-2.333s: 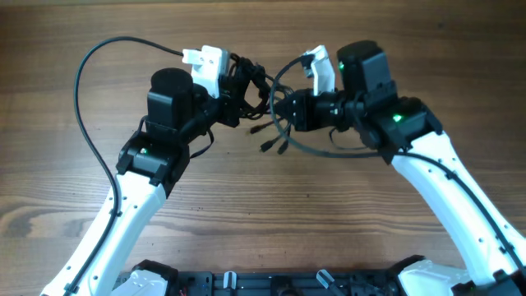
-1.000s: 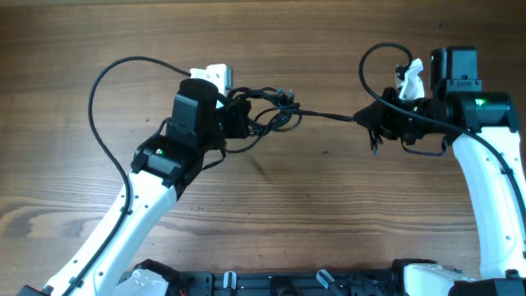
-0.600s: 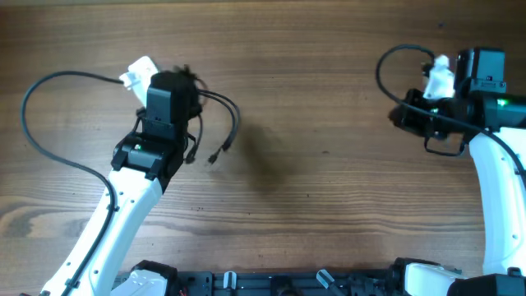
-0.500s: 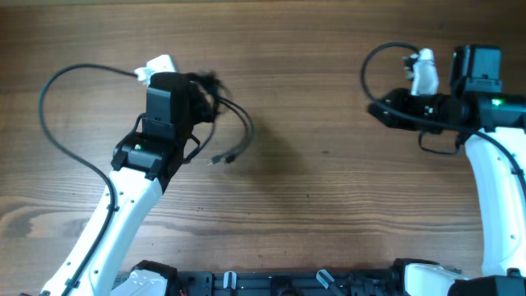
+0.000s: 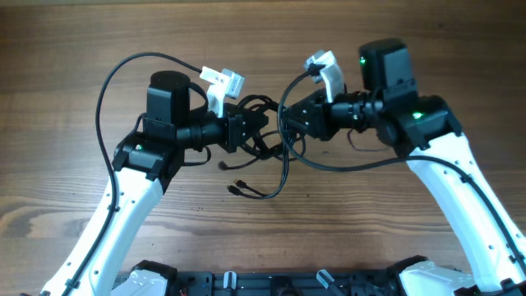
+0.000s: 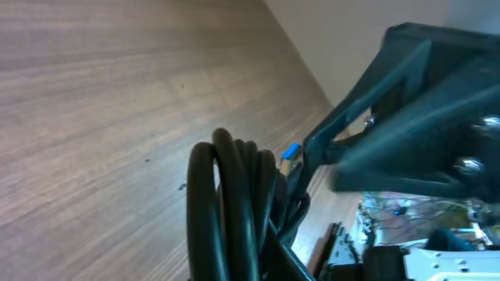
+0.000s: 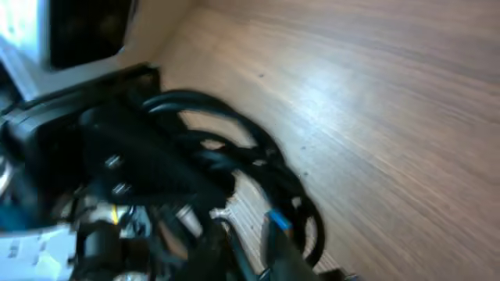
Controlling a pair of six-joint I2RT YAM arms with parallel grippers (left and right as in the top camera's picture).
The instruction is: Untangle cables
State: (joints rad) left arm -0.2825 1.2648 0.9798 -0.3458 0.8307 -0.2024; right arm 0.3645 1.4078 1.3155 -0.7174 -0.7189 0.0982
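The cables (image 5: 269, 140) are a knot of thin black cords hanging above the middle of the wooden table, with loose plug ends (image 5: 238, 187) trailing toward the front. My left gripper (image 5: 256, 131) reaches in from the left and is shut on the cables. In the left wrist view their loops (image 6: 234, 203) rise straight out of its jaws. My right gripper (image 5: 289, 123) comes from the right, its fingers in among the same knot. The right wrist view is blurred: the cables (image 7: 234, 156) and a blue-tipped plug (image 7: 277, 221) lie just ahead of the fingers, whose grip I cannot make out.
A thicker black wire (image 5: 107, 90) arcs out from the left arm, and another (image 5: 345, 163) sags below the right arm. White camera mounts (image 5: 223, 82) stand on both wrists. The two grippers nearly touch. Dark arm bases (image 5: 271, 284) line the table's front edge.
Half a second ago the arms were far apart at the table's left and right. Both have swung to the middle, the left carrying its cables, and the right gripper now meets the knot.
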